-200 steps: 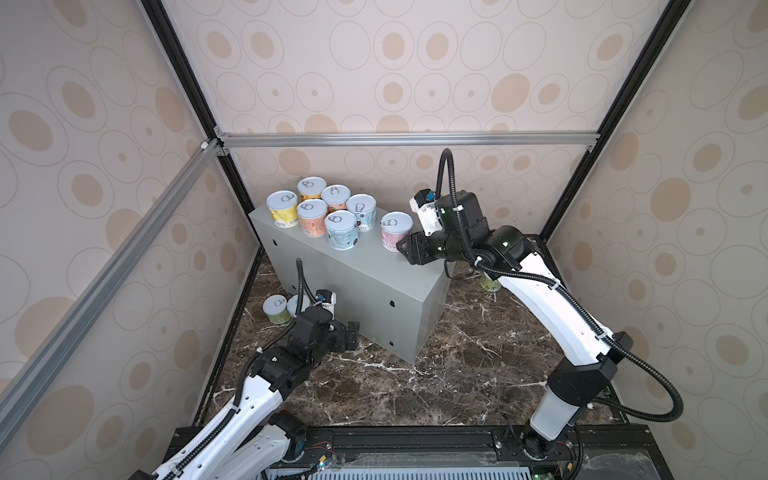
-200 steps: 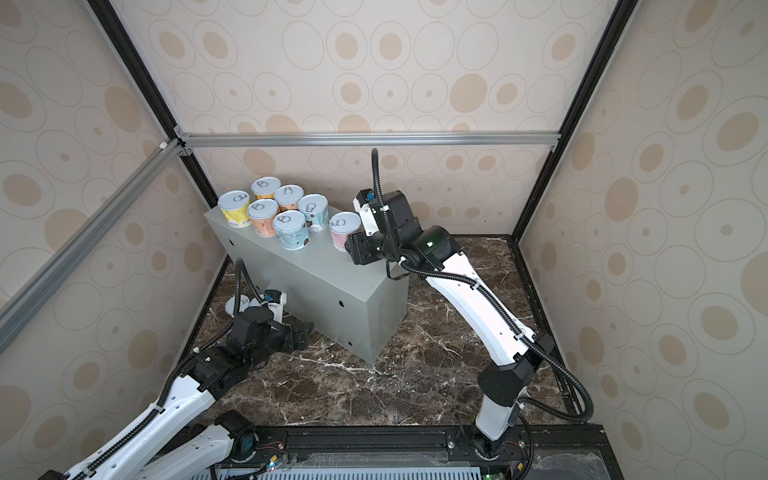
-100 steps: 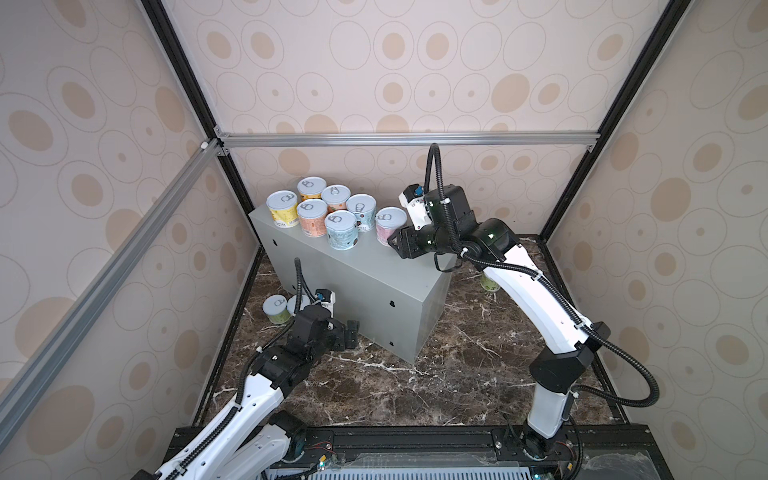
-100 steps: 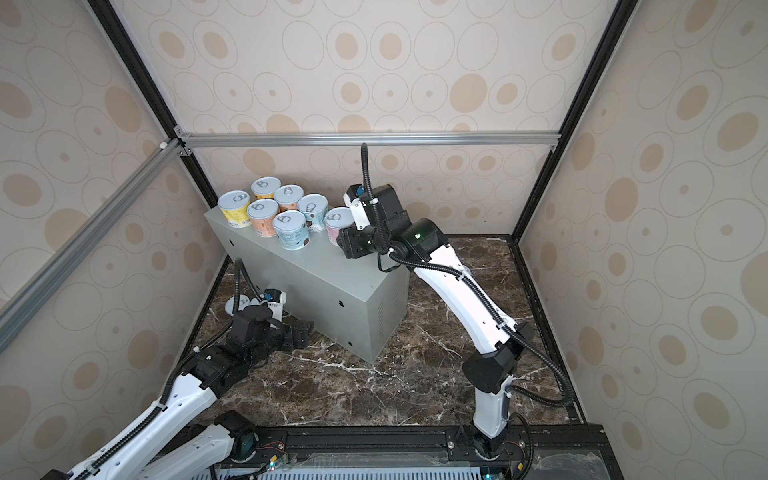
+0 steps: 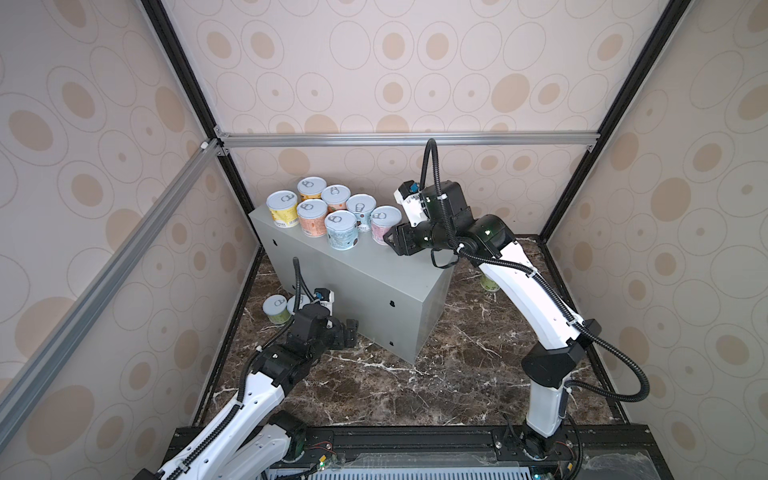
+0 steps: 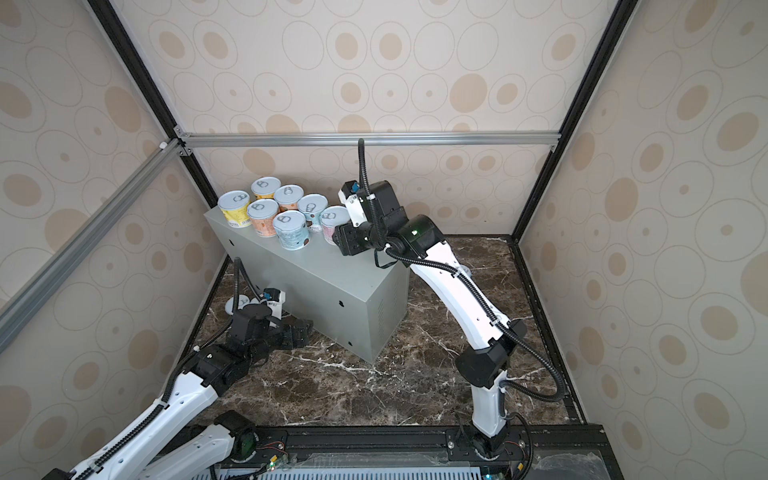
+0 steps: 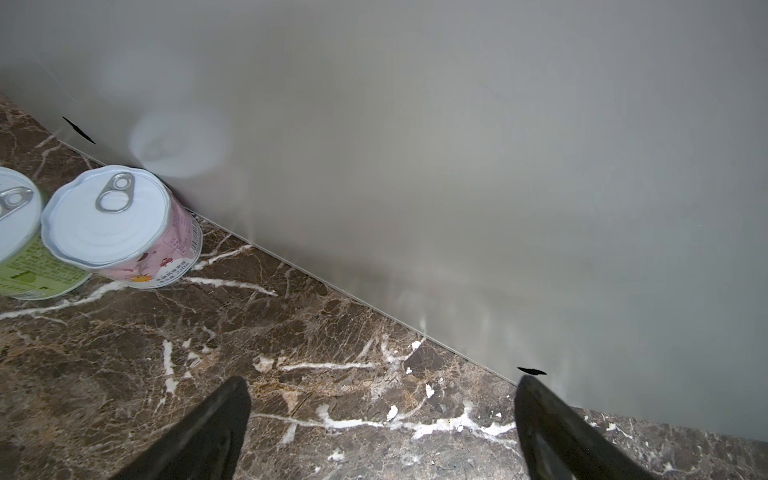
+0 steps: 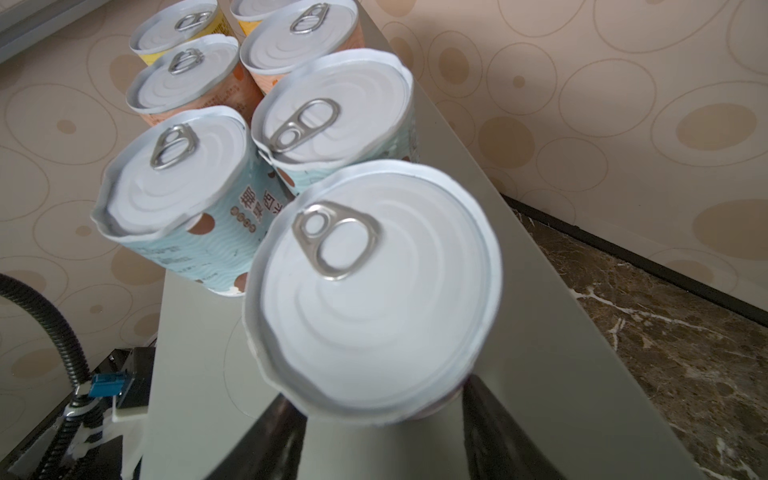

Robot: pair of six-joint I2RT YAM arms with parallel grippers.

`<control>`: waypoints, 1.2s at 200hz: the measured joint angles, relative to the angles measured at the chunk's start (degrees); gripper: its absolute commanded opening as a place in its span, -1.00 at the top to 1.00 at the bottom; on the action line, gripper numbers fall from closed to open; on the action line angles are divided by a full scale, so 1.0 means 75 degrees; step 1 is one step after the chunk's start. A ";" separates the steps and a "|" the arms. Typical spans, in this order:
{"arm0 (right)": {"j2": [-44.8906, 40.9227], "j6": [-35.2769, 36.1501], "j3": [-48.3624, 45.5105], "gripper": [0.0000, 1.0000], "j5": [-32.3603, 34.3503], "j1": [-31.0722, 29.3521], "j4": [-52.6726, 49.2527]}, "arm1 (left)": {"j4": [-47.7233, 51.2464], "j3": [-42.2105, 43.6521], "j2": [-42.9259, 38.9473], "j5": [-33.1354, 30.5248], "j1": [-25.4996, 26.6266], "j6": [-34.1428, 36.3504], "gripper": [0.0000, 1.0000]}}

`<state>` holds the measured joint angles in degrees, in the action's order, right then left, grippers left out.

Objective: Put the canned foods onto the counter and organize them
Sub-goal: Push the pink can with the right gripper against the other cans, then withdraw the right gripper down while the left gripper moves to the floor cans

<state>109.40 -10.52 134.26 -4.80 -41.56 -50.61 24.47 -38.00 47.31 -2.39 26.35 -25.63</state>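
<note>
Several canned foods stand clustered at the far left end of the grey counter [image 5: 353, 266], among them a yellow can [image 5: 283, 208] and a blue can [image 5: 341, 228]. My right gripper [image 5: 391, 240] is shut on a pink can [image 5: 385, 222] that stands upright beside the blue ones. In the right wrist view the pink can [image 8: 374, 291] fills the space between the two dark fingers [image 8: 490, 419]. My left gripper [image 5: 351, 330] hangs open low over the floor at the counter's front wall, holding nothing. A second pink can [image 7: 120, 224] and a green can [image 7: 20, 249] stand on the floor beside it.
The dark brown marble floor [image 5: 436, 374] surrounds the counter. Another green can [image 5: 488, 284] stands on the floor behind the right arm. Patterned walls and black frame posts close in on three sides. The counter's near right half [image 5: 399, 266] carries no cans.
My right gripper has carried the pink can leftwards along the counter top, up against the blue cans. The left arm has stayed still.
</note>
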 measured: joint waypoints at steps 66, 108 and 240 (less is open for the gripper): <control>-0.0044 0.0114 0.0003 -0.41 0.0017 0.0000 -0.0114 | 0.0003 0.0006 -0.0157 -0.0096 -0.0134 0.0000 -0.98; -0.0749 0.0137 -0.0621 -0.52 0.0052 -0.0003 -0.0079 | 0.0009 0.0050 -0.0600 -0.0379 -0.0224 -0.0012 -0.98; -0.5138 0.0119 -0.5030 -0.83 0.0545 -0.0003 0.0816 | 0.1148 -0.1163 -0.0187 -0.1215 -0.1722 -0.0452 -0.98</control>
<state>70.87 -9.63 96.53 -0.71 -41.58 -44.49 33.08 -46.72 45.91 -11.51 13.43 -29.02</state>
